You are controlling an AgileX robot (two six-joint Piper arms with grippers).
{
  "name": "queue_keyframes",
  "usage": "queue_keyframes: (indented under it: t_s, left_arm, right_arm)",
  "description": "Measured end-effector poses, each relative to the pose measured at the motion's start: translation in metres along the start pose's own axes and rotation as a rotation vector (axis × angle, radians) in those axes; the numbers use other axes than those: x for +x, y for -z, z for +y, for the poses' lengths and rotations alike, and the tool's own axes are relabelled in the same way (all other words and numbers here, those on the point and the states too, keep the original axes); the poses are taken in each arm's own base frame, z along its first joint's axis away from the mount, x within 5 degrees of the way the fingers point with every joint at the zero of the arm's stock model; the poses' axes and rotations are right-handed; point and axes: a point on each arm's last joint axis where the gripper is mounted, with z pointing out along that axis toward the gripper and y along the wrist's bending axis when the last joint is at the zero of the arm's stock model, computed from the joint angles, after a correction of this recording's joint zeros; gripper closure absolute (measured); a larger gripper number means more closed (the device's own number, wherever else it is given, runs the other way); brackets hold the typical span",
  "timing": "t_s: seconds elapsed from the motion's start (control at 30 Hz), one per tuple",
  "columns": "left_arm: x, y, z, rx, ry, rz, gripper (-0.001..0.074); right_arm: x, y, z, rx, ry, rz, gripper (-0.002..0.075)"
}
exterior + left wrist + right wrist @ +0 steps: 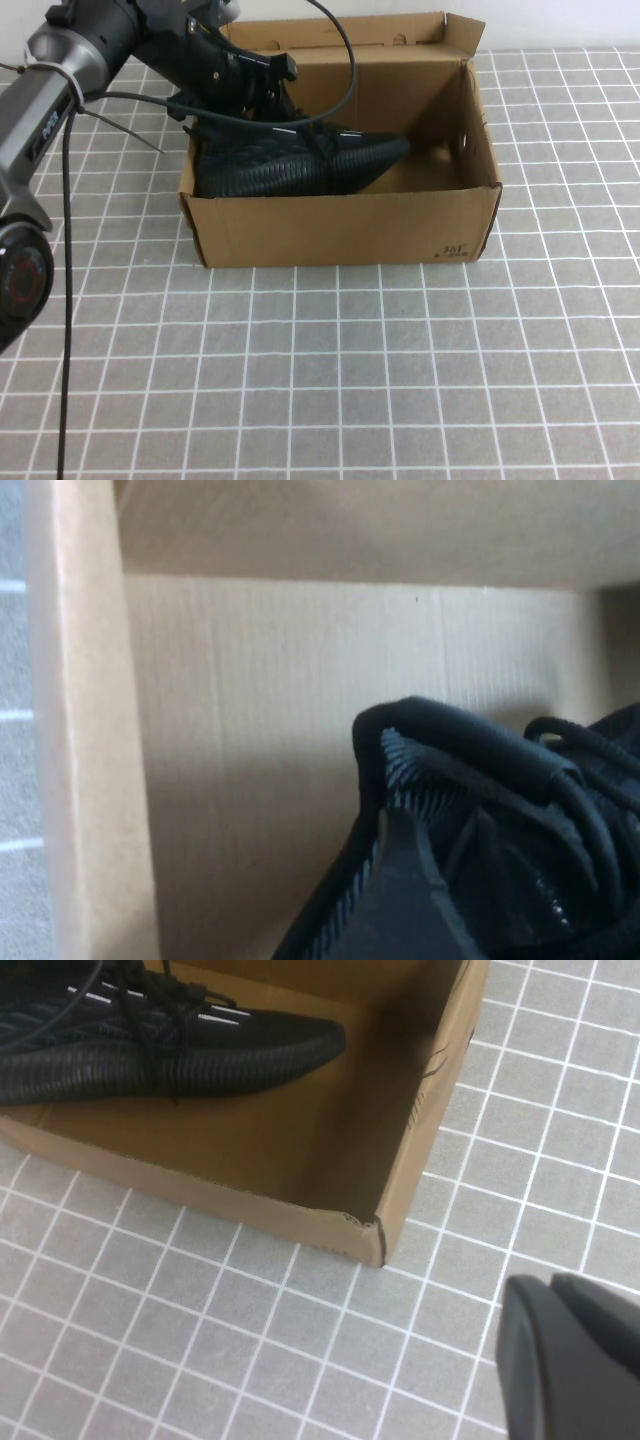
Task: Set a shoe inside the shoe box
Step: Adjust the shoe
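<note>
Nearest, the right gripper (570, 1360) hangs above the grey tiled table (330, 380) off the near right corner of the shoe box (340, 228), its fingers pressed together and holding nothing. Beyond it the box stands open, lid flap upright at the far side. The shoe (300, 160) lies inside along the left part of the box, toe pointing right. Farther left, the left gripper (235, 90) sits over the shoe's heel end, fingers spread wide; whether they touch it cannot be told.
</note>
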Motion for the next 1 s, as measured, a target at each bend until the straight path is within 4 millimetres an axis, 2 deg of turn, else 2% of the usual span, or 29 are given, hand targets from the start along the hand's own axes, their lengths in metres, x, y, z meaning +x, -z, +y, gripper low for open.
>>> queue_keyframes:
  t_s: [0.27, 0.47, 0.73, 0.9, 1.0]
  left_arm:
    - [0.0, 0.001, -0.001, 0.026, 0.019, 0.01, 0.0289]
    - [0.001, 0.001, -0.002, 0.039, 0.026, 0.011, 0.0351]
    - [0.004, -0.017, 0.007, 0.016, 0.051, 0.036, 0.0362]
    - [0.003, -0.017, 0.006, 0.016, 0.055, 0.03, 0.0365]
    - [0.002, -0.017, 0.006, 0.018, 0.06, 0.022, 0.0411]
  right_arm:
    - [0.0, 0.0, 0.0, -0.001, 0.001, -0.002, 0.0742]
    - [-0.001, 0.0, 0.0, -0.002, 0.003, -0.007, 0.0742]
    - [-0.001, -0.008, -0.002, -0.005, -0.002, 0.011, 0.0742]
    - [-0.001, -0.01, -0.003, -0.006, 0.0, 0.016, 0.0742]
    - [-0.002, -0.012, -0.003, -0.007, 0.0, 0.02, 0.0742]
